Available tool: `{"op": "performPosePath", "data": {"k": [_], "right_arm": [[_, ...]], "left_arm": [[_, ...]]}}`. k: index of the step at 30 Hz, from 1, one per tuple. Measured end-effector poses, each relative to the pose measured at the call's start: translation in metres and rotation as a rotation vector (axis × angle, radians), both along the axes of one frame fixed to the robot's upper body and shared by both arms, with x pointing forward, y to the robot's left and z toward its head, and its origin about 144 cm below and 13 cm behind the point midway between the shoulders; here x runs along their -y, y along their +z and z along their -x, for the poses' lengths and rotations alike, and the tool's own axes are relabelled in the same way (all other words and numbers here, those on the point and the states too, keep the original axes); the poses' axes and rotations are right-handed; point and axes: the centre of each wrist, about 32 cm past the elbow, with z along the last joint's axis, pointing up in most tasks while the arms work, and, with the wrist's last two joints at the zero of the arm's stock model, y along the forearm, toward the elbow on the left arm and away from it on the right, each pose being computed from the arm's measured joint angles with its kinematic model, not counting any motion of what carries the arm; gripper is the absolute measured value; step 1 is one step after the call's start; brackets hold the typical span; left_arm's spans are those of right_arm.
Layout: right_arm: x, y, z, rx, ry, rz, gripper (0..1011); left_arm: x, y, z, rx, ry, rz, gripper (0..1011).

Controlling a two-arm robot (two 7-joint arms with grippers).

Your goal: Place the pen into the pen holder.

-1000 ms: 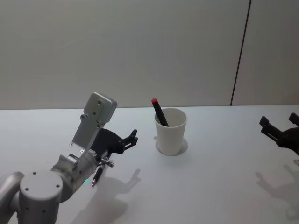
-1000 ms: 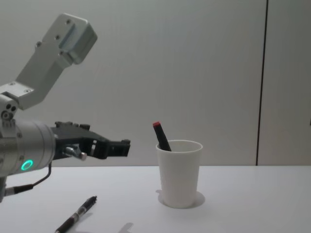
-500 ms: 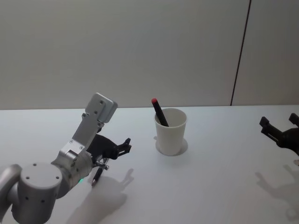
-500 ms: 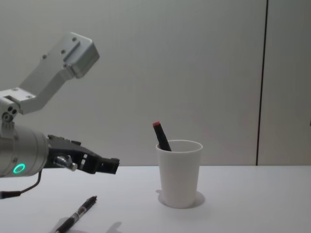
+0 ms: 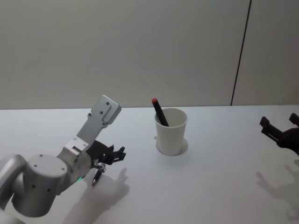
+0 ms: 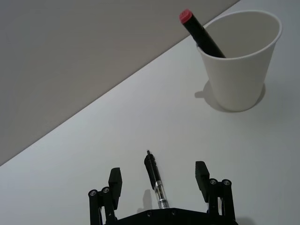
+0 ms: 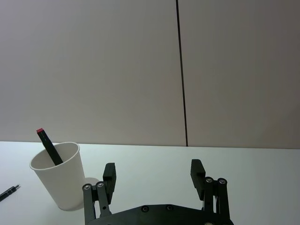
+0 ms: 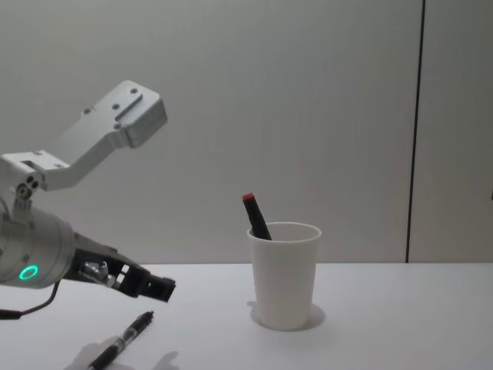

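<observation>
Left pincer (image 5: 115,153) dropped at lower left, gaping empty over slim black-and-clear pen (image 6: 156,180); skewed closing could roll it. Right pincer (image 7: 153,169) idle, open.

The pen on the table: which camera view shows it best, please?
The left wrist view: the pen lies framed by the open left gripper. The chest view shows it side-on; the head view, just a piece beside the gripper; the right wrist view, one end.
</observation>
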Motion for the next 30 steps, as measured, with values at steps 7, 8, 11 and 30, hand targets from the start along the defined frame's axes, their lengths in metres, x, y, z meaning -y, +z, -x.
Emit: {"op": "performPosePath", "data": {"k": [7, 8, 11, 30], "right_arm": [[0.0, 0.0, 0.0, 0.0, 0.0, 0.0, 1002], [0.0, 0.0, 0.0, 0.0, 0.0, 0.0, 1002], [0.0, 0.0, 0.0, 0.0, 0.0, 0.0, 1001], [0.0, 0.0, 0.0, 0.0, 0.0, 0.0, 1002]], "left_arm": [[0.001, 0.002, -0.007, -0.061, 0.03, -0.025, 1003], [0.0, 0.002, -0.008, -0.066, 0.033, -0.026, 1003], [0.0, 0.002, -0.01, -0.085, 0.046, -0.022, 1003], [-0.008, 0.002, -0.017, -0.165, 0.139, 0.077, 1003]]}}
